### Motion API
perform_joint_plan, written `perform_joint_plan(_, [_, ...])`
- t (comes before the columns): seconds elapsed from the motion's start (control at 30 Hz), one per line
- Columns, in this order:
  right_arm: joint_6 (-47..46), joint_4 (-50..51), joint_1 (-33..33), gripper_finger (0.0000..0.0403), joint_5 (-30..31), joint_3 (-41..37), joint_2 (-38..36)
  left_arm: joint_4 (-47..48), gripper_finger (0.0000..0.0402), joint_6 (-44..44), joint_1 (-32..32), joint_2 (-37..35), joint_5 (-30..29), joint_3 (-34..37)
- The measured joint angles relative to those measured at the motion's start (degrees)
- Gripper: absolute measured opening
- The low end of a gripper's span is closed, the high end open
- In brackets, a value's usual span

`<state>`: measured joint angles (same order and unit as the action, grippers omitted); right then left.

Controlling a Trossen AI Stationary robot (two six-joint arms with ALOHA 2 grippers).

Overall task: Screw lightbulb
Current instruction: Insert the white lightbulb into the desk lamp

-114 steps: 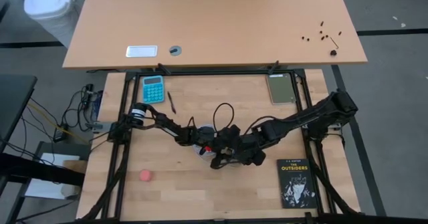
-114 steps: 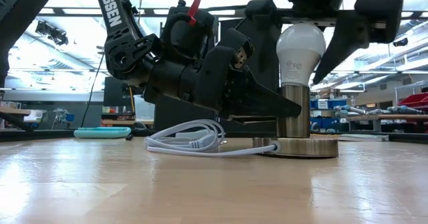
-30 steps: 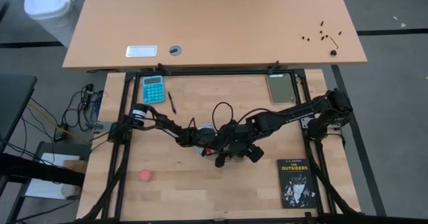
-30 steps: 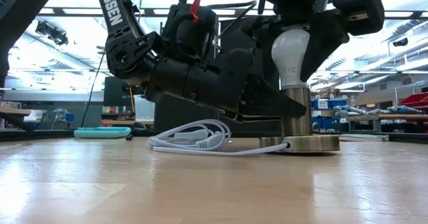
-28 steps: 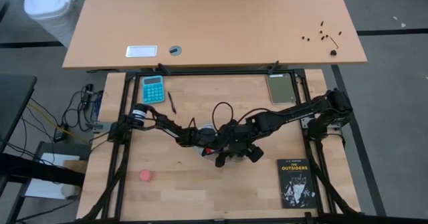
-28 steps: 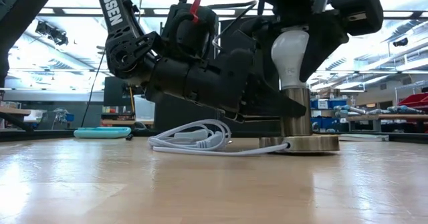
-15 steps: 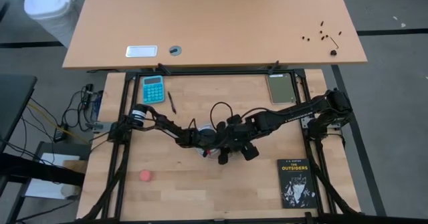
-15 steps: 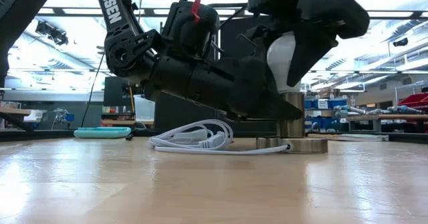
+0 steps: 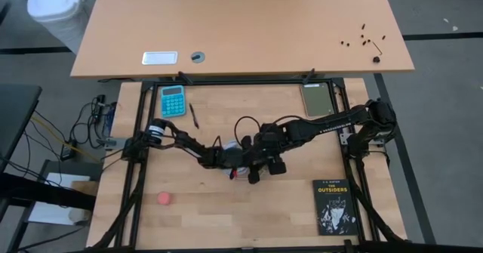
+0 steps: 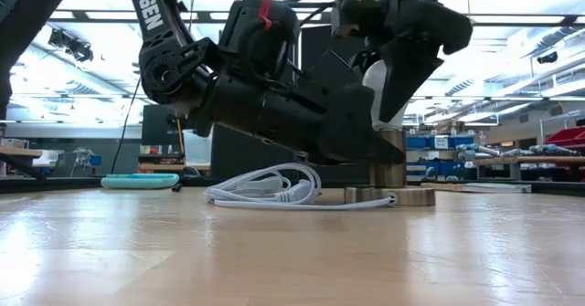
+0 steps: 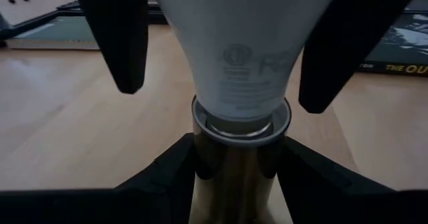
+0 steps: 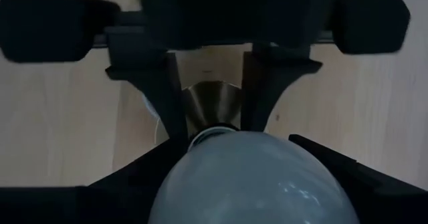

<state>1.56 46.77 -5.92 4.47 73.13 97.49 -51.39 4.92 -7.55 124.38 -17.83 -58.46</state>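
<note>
mid-table, we see the lightbulb (image 10: pixel 382 91) standing upright in the brass socket (image 10: pixel 388 171), whose round base rests on the table (image 9: pixel 226 215). the left gripper (image 11: pixel 235 162) is clamped on the socket stem just under the bulb's collar. the right gripper (image 10: pixel 398 87) comes down from above with its fingers (image 11: pixel 120 37) on either side of the bulb's glass, closed on it. a coiled white cord (image 10: pixel 265 189) lies beside the base. the table's near half is open wood: a red ball (image 9: pixel 164 199) sits well apart near the left front, and a black book (image 9: pixel 333 206) reading "the outsiders" sits by the right front edge. a teal calculator (image 9: pixel 172 100) lies at the far left rim. we read "rossen" on the left arm (image 10: pixel 151 14); the bulb's printing is too blurred to read.
</note>
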Motion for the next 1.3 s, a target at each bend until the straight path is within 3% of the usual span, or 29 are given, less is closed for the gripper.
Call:
perform_joint_plan(0.33, [-9.3, -1.6, 0.9, 0.0267, 0.6, -0.5, 0.0, -0.1, 0.0184, 1.6, -0.9, 0.0, -5.1, 0.1])
perform_joint_plan(0.83, [-27.6, -2.9, 1.0, 0.0269, 3.4, 0.1, 1.6, -0.7, 0.0184, 3.4, -0.9, 0.1, -6.3, 0.2])
perform_joint_plan(1.3, [-33.3, -4.3, -1.7, 0.0276, 5.9, 0.0, 1.8, -0.2, 0.0184, 4.6, -1.0, 0.0, -5.7, 0.2])
